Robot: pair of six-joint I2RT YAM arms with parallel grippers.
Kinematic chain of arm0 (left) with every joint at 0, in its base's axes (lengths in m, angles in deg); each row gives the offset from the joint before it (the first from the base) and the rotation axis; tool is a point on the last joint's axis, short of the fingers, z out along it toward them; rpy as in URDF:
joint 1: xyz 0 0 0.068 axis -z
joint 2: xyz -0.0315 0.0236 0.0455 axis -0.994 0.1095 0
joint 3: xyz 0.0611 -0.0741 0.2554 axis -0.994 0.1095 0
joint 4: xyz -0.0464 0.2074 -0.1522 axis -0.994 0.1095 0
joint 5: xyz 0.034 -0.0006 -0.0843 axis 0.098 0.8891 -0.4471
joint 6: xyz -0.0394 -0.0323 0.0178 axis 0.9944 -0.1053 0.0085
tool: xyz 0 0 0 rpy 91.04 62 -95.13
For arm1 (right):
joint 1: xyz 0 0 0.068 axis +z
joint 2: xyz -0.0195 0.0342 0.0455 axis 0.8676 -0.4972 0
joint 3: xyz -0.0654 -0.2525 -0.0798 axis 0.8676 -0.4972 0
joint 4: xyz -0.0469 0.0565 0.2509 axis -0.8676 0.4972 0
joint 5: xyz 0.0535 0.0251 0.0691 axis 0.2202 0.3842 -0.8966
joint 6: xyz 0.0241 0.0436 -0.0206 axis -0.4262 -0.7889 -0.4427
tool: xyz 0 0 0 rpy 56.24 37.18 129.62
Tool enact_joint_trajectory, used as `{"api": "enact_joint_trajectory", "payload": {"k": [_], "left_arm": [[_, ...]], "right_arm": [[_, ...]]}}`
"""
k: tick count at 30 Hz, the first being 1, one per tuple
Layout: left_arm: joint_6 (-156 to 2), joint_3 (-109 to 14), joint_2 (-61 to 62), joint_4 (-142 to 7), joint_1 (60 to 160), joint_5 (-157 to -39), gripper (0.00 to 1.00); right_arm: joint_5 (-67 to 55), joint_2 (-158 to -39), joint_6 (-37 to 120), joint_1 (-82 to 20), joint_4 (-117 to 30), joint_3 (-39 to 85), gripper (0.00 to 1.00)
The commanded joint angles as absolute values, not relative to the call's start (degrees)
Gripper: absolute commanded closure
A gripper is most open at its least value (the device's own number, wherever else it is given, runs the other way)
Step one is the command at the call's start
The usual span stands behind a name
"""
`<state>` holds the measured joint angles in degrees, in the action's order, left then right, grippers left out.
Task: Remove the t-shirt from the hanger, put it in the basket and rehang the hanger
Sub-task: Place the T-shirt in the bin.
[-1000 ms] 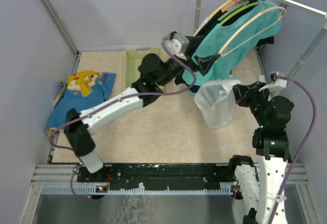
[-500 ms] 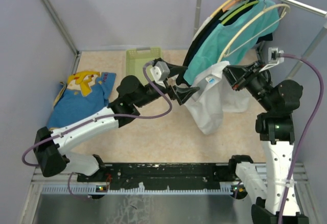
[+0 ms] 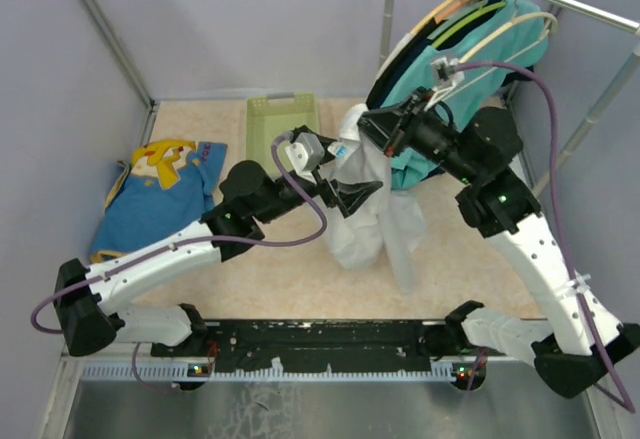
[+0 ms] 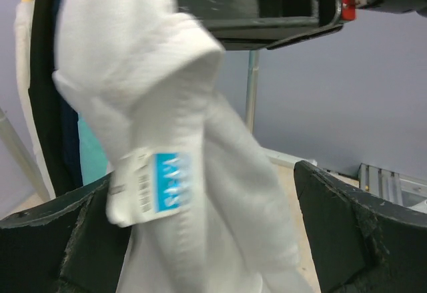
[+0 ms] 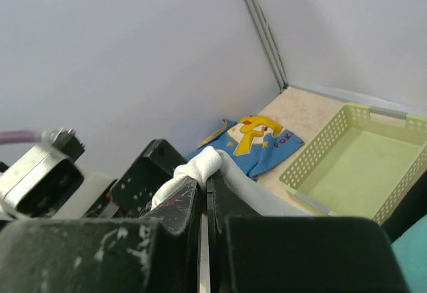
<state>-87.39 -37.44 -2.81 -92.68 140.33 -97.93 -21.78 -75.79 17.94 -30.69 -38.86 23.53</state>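
The white t-shirt (image 3: 372, 221) hangs free in mid-air, off the hangers (image 3: 500, 39) on the rail at the top right. My right gripper (image 3: 366, 131) is shut on a bunched fold of it (image 5: 200, 165) and holds it up from above. The left gripper (image 3: 358, 197) stands wide open, with its fingers (image 4: 363, 229) on either side of the drooping white cloth (image 4: 180, 139). A blue-and-white tag (image 4: 160, 183) dangles on the shirt. In the right wrist view the right gripper (image 5: 206, 181) has its jaws pressed together on the fabric.
A teal shirt (image 3: 455, 79) and dark garments stay on the hangers under the rail (image 3: 565, 1). A green basket (image 3: 282, 124) sits at the back of the floor. A blue shirt with a yellow figure (image 3: 160, 191) lies at the left wall.
My right arm has swung left and forward, carrying the white t-shirt away from the rack. The left arm has pulled back from the teal shirt, still open, and now flanks the hanging white cloth.
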Motion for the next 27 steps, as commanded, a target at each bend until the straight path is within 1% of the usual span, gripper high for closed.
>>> {"api": "enact_joint_trajectory", "payload": {"k": [1, 5, 10, 13, 14, 15, 16, 18, 19, 20, 22, 23, 27], "left_arm": [[-88.6, -33.7, -4.7, -93.2, 140.8, -93.0, 0.00], [-88.7, -30.1, -5.5, -94.1, 140.8, -89.7, 0.00], [-87.3, -21.6, -9.3, -99.7, 140.8, -83.7, 0.00], [-87.2, -20.0, -9.3, -101.3, 140.6, -81.3, 0.01], [-87.2, -19.9, -8.9, -101.8, 140.5, -80.9, 0.05], [-87.2, -20.1, -8.3, -102.5, 140.3, -80.6, 0.12], [-87.3, -20.4, -7.5, -103.3, 140.2, -80.2, 0.22], [-87.5, -22.0, -6.0, -104.0, 140.1, -79.0, 0.53], [-87.6, -22.9, -5.4, -104.1, 139.9, -77.9, 0.67], [-87.6, -23.6, -4.8, -104.2, 139.8, -77.2, 0.77], [-87.8, -25.1, -4.1, -103.8, 139.3, -76.2, 0.93], [-88.1, -26.0, -4.0, -103.5, 139.1, -75.7, 1.00], [-91.2, -29.4, -4.5, -101.5, 137.8, -72.0, 1.00]], "right_arm": [[-13.7, -79.4, 22.8, -24.5, -41.5, 28.8, 1.00], [-10.6, -83.9, 24.3, -20.7, -41.2, 33.4, 1.00], [-7.9, -86.0, 24.8, -19.8, -41.8, 37.1, 1.00], [-8.2, -87.0, 25.1, -19.2, -41.3, 39.1, 1.00], [-8.1, -87.3, 25.2, -18.8, -41.0, 39.6, 1.00], [-7.9, -87.6, 25.5, -18.3, -40.8, 39.9, 1.00], [-7.8, -87.7, 25.7, -18.0, -40.7, 40.1, 1.00], [-7.3, -87.8, 26.0, -17.3, -40.6, 40.1, 1.00], [-7.1, -87.7, 26.2, -17.2, -40.3, 40.1, 1.00], [-6.9, -87.5, 26.3, -17.0, -40.1, 40.0, 1.00], [-6.2, -86.9, 26.6, -16.9, -39.8, 39.4, 1.00], [-5.6, -86.2, 26.8, -16.9, -39.7, 39.0, 1.00], [-1.2, -83.8, 28.5, -16.9, -37.9, 36.7, 1.00]]}}
